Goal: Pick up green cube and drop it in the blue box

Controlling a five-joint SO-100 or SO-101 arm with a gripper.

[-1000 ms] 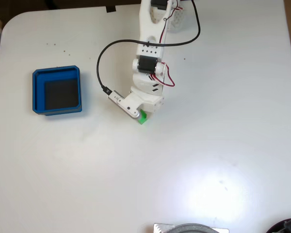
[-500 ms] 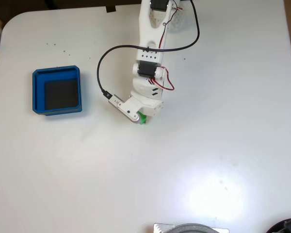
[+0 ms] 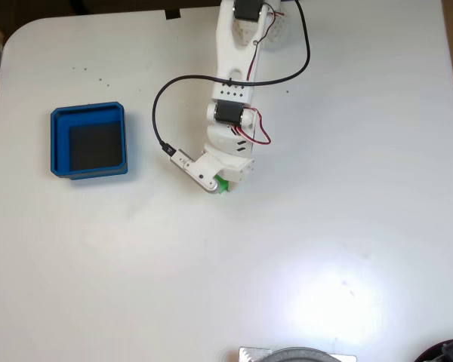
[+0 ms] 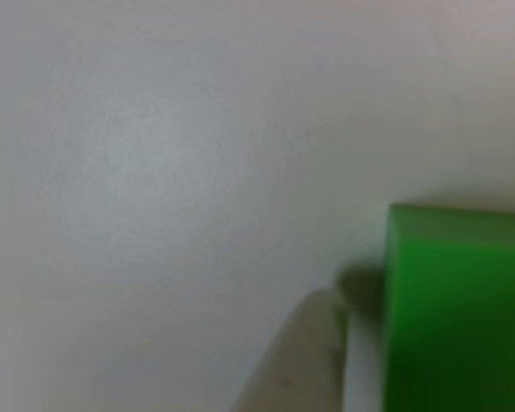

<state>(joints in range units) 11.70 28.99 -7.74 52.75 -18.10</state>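
Here the green cube (image 4: 459,309) shows plain, bright faces.

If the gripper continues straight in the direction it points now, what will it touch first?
Most likely the small bright green cube, already right at the gripper; beneath it lies the white table. Depth is unclear.

My arm (image 3: 230,113) looks like white moulded plastic; the table (image 3: 325,226) is smooth white with a soft glare; green cube (image 4: 459,309) plain and smooth, blue box (image 3: 88,141) matt plastic
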